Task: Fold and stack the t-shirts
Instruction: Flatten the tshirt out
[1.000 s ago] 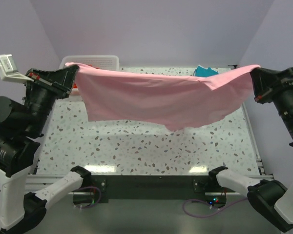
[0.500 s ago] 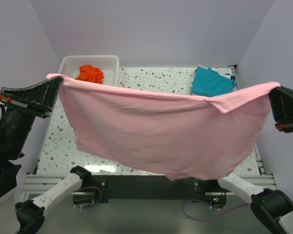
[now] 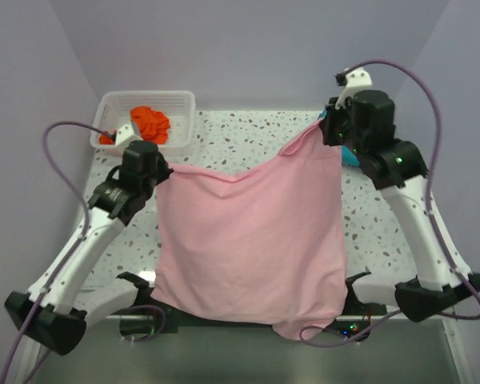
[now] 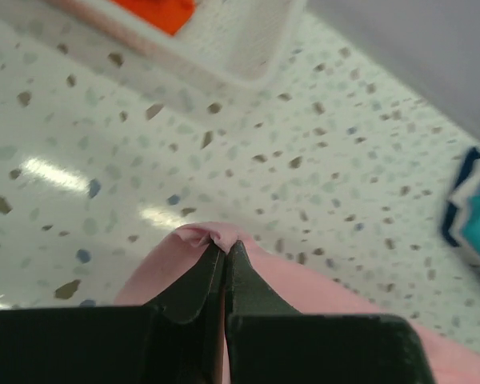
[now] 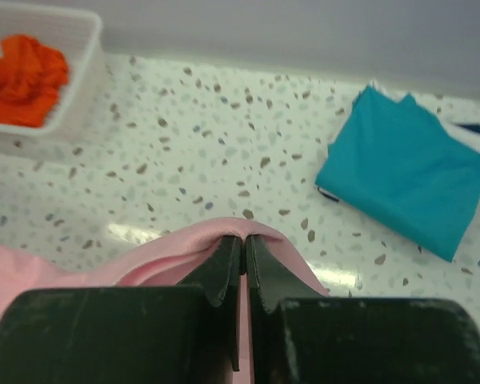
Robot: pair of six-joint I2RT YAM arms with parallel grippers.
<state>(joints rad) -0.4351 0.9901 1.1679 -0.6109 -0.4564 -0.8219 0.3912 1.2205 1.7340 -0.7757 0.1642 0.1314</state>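
There are several t-shirts. One pink t-shirt point(image 3: 252, 240) hangs between the two end effectors, the left end effector point(image 4: 225, 250) and the right end effector point(image 5: 244, 242), each pinching an edge of it. One teal t-shirt point(image 5: 404, 172) lies beyond the right one. One orange-red t-shirt point(image 3: 150, 122) sits beyond the left one, in the one white basket point(image 3: 148, 96). There is one counter point(image 3: 248, 136).

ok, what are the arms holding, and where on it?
Both hold the pink t-shirt by its top edge: left gripper pinches one upper corner, right gripper the other.
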